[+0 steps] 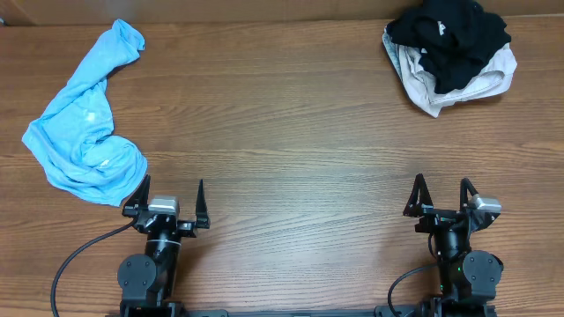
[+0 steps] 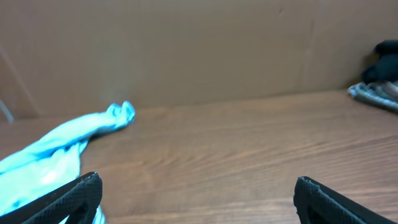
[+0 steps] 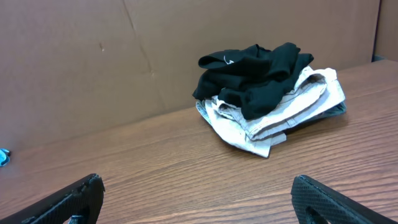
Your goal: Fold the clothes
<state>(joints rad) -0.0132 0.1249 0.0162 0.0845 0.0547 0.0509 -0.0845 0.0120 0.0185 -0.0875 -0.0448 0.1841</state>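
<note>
A crumpled black garment point(image 1: 451, 37) lies on top of a beige garment point(image 1: 458, 84) in a pile at the table's far right; the pile also shows in the right wrist view point(image 3: 255, 78). A light blue garment point(image 1: 88, 123) lies bunched at the far left and shows in the left wrist view point(image 2: 56, 146). My left gripper point(image 1: 173, 199) is open and empty at the near edge, just right of the blue garment's near end. My right gripper point(image 1: 442, 195) is open and empty at the near right, well short of the pile.
The wooden table point(image 1: 282, 141) runs between the two piles. A brown cardboard wall point(image 2: 199, 50) stands along the far edge. Arm bases and cables sit at the near edge.
</note>
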